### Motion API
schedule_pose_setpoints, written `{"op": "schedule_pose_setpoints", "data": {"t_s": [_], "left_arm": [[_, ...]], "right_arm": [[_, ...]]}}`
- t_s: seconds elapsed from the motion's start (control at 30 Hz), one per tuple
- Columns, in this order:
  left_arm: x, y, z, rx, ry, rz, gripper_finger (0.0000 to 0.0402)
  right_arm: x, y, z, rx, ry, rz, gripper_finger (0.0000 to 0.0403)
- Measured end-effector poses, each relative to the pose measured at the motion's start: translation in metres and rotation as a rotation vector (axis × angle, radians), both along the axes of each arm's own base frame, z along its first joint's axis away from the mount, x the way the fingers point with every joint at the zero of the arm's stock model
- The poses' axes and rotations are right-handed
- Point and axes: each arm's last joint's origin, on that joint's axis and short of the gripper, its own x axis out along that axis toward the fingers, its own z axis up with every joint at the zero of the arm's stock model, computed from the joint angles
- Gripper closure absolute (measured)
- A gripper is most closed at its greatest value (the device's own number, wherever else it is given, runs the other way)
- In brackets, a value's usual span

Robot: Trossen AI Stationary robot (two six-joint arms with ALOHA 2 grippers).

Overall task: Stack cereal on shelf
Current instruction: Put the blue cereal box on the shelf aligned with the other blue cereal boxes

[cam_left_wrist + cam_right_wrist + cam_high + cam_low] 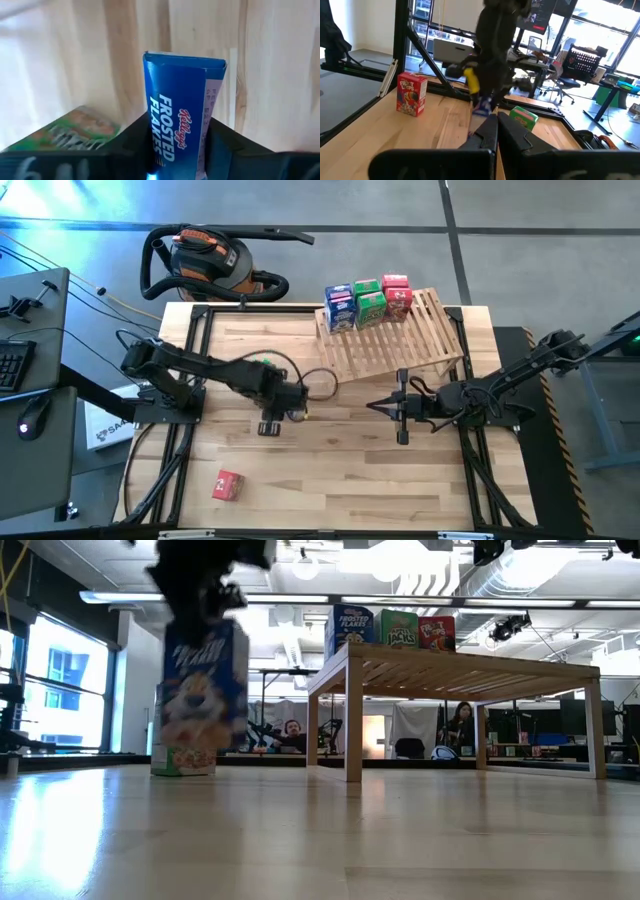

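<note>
A blue cereal box (177, 110) stands upright between the fingers of my left gripper (270, 420), left of the table's middle; it also shows in the low view (205, 680). A green box (70, 131) stands upright on the table just beside it. A red box (228, 485) stands near the front left. The slatted wooden shelf (400, 340) stands at the far right with several blue, green and red boxes (368, 302) on its far edge. My right gripper (385, 408) hovers shut and level at the table's middle right. My left gripper pinches the blue box's upper end (150, 125) between its two fingers (131, 137), one on each side. The fingers come from above, pointing down. The box hangs upright below them, its lower end (200, 740) a little clear of the tabletop.
The red box (411, 94) and the green box (524, 117) show beyond my right gripper's fingers. A black frame (190, 350) runs round the table's edges. An orange and black vacuum cleaner (205, 260) stands on the floor behind the table. People sit in the room beyond.
</note>
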Motion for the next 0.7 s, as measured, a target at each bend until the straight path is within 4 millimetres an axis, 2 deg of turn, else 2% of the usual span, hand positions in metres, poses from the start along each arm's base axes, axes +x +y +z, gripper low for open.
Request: {"op": "schedule_pose_setpoints", "data": {"t_s": [0.17, 0.43, 0.53, 0.7], "left_arm": [[0.008, 0.021, 0.045, -0.010, -0.089, 0.063, 0.0286], [0.009, 0.078, 0.119, -0.020, -0.327, 0.243, 0.0287], [0.011, 0.094, 0.135, -0.002, -0.386, 0.266, 0.0288], [0.029, 0.112, 0.141, 0.021, -0.403, 0.260, 0.0288]], "right_arm": [[0.000, 0.000, 0.000, 0.000, 0.000, 0.000, 0.0403], [0.000, 0.000, 0.000, 0.000, 0.001, 0.001, 0.0403], [0.000, 0.000, 0.000, 0.000, 0.001, 0.001, 0.0403], [0.000, 0.000, 0.000, 0.000, 0.000, 0.000, 0.0403]]}}
